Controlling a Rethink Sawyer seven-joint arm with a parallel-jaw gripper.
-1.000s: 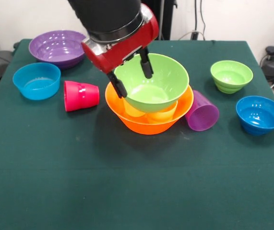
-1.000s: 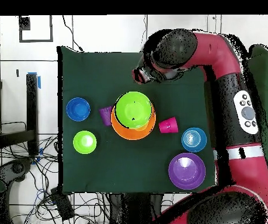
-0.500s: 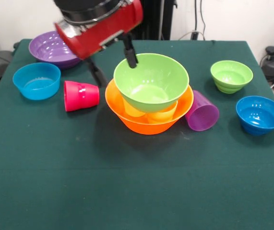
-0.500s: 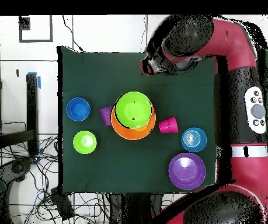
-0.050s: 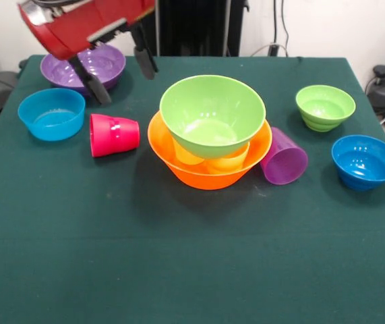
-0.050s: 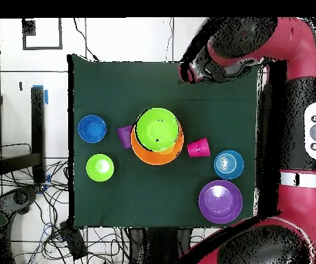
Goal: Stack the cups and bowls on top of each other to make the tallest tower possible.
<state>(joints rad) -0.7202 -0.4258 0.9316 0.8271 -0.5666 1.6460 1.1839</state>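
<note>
Lime green large bowl (image 5: 212,115) sits nested in the orange bowl (image 5: 209,165) mid-tabletop as your tower's top, so your pincer (image 5: 116,71), spread wide and empty, hovers high above the table.

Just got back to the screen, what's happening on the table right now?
The gripper is open and empty, high above the table. The tower so far is the large orange bowl holding two yellowish cups, with the large lime green bowl resting on them. Loose on the table: the red-pink cup and the purple cup, both on their sides, two small blue bowls and a small lime green bowl.
</note>
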